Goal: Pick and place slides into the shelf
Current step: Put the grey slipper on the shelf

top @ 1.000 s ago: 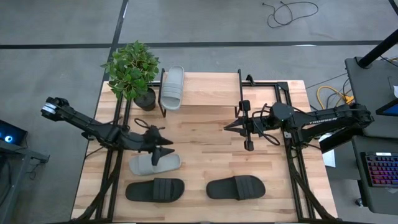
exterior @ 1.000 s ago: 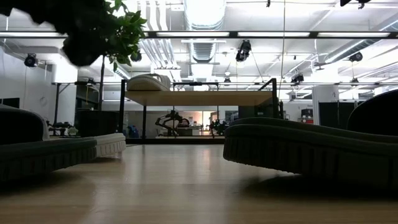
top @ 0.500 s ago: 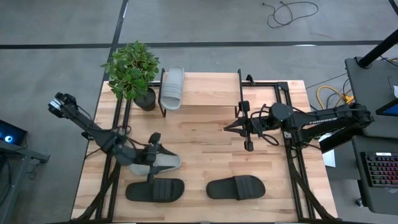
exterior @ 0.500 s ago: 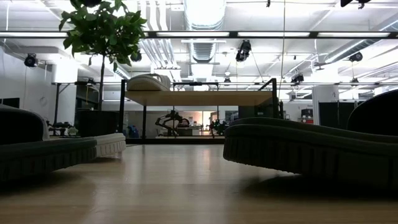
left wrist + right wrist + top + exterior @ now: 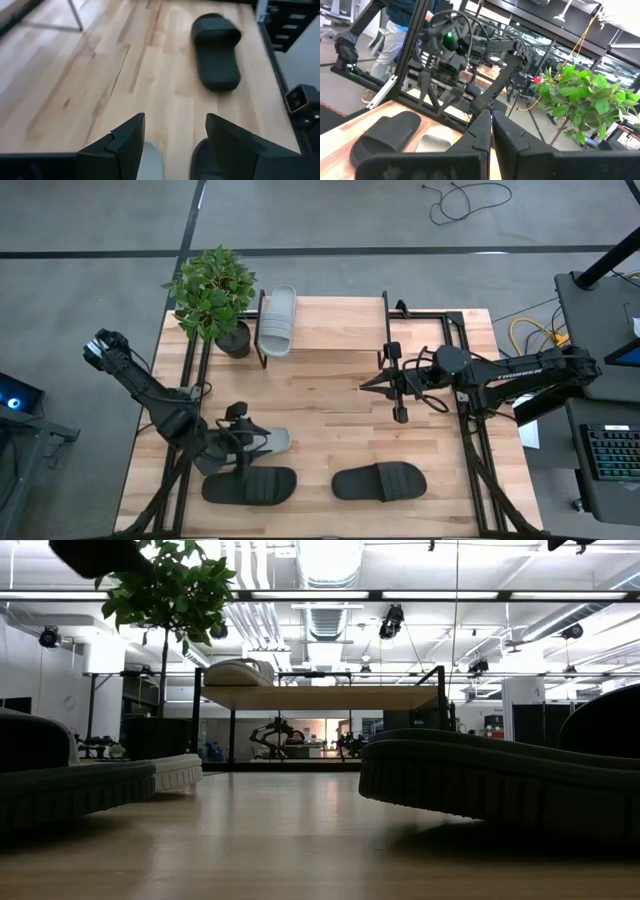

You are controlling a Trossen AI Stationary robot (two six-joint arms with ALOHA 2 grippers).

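One light grey slide lies on the shelf at its left end, sole on the top board; it also shows in the low view. The second grey slide lies on the table at the near left, with a black slide just near of it and another black slide to the right. My left gripper is open over the grey slide on the table, whose tip shows between its fingers; I see no touch. My right gripper is shut and empty mid-table.
A potted plant stands at the far left beside the shelf. Bare tabletop lies between the shelf and the black slides. A person stands beyond the table's left side. Black frame rails run along both table sides.
My left gripper has gone toward the table's near edge and a little left, keeping its height over the grey slide on the table. The slides have stayed where they were.
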